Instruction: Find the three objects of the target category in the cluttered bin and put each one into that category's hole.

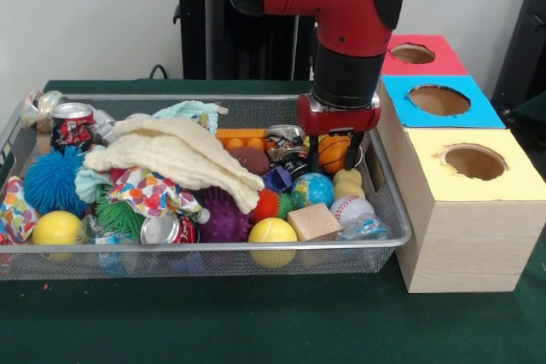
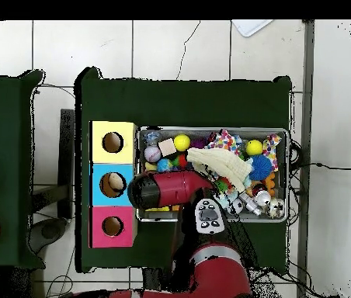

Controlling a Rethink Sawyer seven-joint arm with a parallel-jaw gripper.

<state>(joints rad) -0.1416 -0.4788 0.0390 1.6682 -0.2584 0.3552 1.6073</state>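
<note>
The wire mesh bin (image 1: pixel 213 249) is full of balls, cans and cloths; it also shows in the overhead view (image 2: pixel 211 129). My gripper (image 1: pixel 335 156) is low in the bin's right end. It is open, with a dark finger on each side of an orange basketball-patterned ball (image 1: pixel 332 151). A pale yellow plush duck (image 1: pixel 347 183) lies just in front of the gripper, beside a baseball. No teddy bear shows. The red-topped box's hole (image 1: pixel 413 54) is at the far right, behind the gripper; it also shows in the overhead view (image 2: pixel 112 226). In the overhead view the arm hides the gripper.
The blue-topped box (image 1: pixel 473 108) and the yellow-topped box (image 1: pixel 520 178) stand in a row with the red one along the bin's right side. A cream cloth (image 1: pixel 183 159) covers the bin's middle. Spiky balls, crushed cans and a wooden cube (image 1: pixel 313 221) lie around it.
</note>
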